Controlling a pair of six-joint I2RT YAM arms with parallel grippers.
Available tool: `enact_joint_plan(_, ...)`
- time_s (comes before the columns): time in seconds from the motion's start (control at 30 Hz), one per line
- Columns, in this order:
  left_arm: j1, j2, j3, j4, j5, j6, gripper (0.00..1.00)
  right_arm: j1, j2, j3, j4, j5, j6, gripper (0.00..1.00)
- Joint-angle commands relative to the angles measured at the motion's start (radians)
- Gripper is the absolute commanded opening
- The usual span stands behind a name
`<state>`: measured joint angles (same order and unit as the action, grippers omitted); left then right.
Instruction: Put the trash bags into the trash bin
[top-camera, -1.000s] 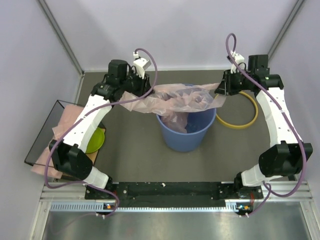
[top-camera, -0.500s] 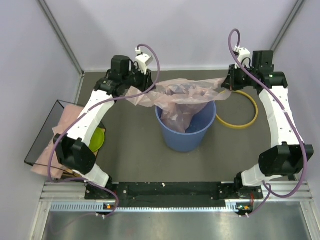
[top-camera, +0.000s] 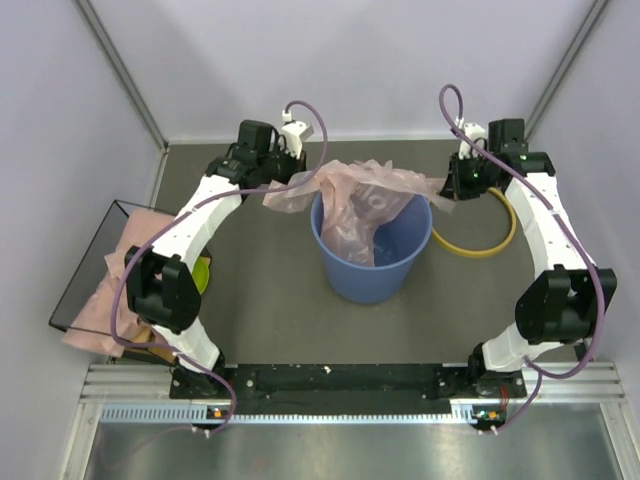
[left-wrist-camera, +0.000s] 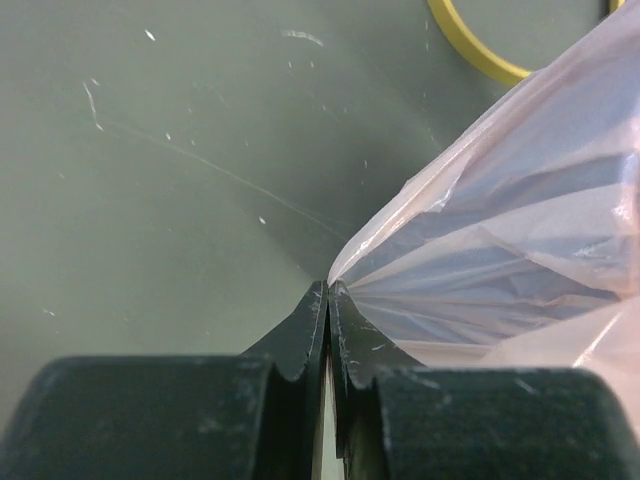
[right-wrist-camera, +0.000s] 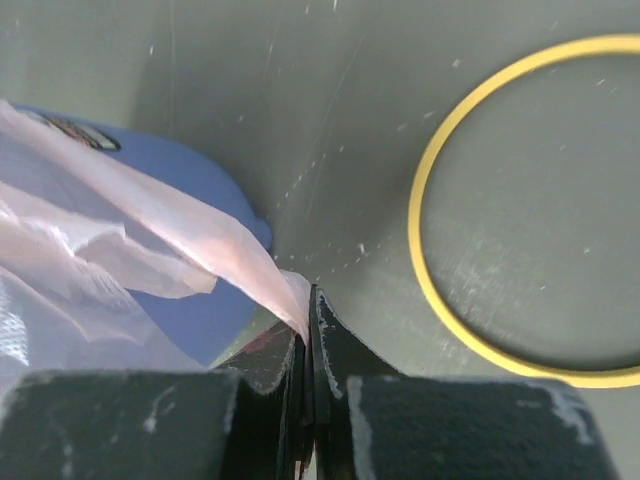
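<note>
At far left, spare bags lie in a black tray. The left pincer is pressed fully closed on one edge of a bag, just left of the bin. The bag stretches across the mouth of the bin, which stands mid-surface, and its middle sags inside; the right pincer is clamped tight on the bag's other edge just right of the bin, above a yellow ring lying flat on the surface.
</note>
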<state>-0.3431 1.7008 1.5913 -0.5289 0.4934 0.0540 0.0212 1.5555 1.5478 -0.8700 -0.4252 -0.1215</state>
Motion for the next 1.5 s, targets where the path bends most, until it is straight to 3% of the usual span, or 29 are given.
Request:
enact_joint_plan(0.0,0.013,-0.053,-0.056,0.007,0.026,-0.011,0.06,-0.018,-0.061,-0.058,0.008,-0.059,-0.038,0.00)
enact_joint_plan(0.17,0.024,-0.092,-0.128,0.016,0.103,-0.043,0.06,-0.018,-0.106,-0.101,-0.040,-0.106,-0.112,0.00)
enact_joint_plan(0.37,0.070,-0.135,-0.220,0.078,0.148,-0.140,0.19,-0.018,-0.129,-0.129,-0.053,-0.110,-0.179,0.00)
enact_joint_plan(0.4,0.113,-0.154,-0.218,0.099,0.158,-0.155,0.30,-0.018,-0.130,-0.132,-0.055,-0.115,-0.188,0.00)
enact_joint_plan(0.47,0.168,-0.182,-0.200,0.130,0.201,-0.177,0.41,-0.018,-0.133,-0.135,-0.054,-0.141,-0.193,0.00)
enact_joint_plan(0.5,0.221,-0.217,-0.177,0.153,0.198,-0.172,0.51,-0.018,-0.133,-0.130,-0.054,-0.152,-0.193,0.00)
enact_joint_plan(0.63,0.328,-0.296,-0.116,0.214,0.183,-0.081,0.71,-0.018,-0.130,-0.126,-0.055,-0.188,-0.184,0.00)
enact_joint_plan(0.73,0.308,-0.329,-0.031,0.193,0.255,0.105,0.75,-0.018,-0.140,-0.132,-0.055,-0.202,-0.179,0.00)
enact_joint_plan(0.83,0.187,-0.357,0.013,0.152,0.264,0.287,0.77,-0.018,-0.155,-0.143,-0.057,-0.207,-0.176,0.00)
enact_joint_plan(0.87,0.094,-0.356,0.028,0.071,0.251,0.358,0.77,-0.018,-0.158,-0.146,-0.057,-0.207,-0.176,0.00)
enact_joint_plan(0.97,-0.066,-0.330,0.062,-0.012,0.148,0.591,0.76,-0.018,-0.173,-0.152,-0.058,-0.205,-0.176,0.00)
enact_joint_plan(1.07,-0.126,-0.300,0.055,0.035,0.109,0.653,0.75,-0.020,-0.184,-0.155,-0.063,-0.210,-0.172,0.00)
enact_joint_plan(1.37,-0.254,-0.173,0.141,-0.074,0.025,0.865,0.68,-0.018,-0.190,-0.160,-0.066,-0.225,-0.162,0.00)
enact_joint_plan(1.47,-0.266,-0.153,0.154,-0.075,0.019,0.860,0.54,-0.018,-0.198,-0.164,-0.066,-0.224,-0.165,0.00)
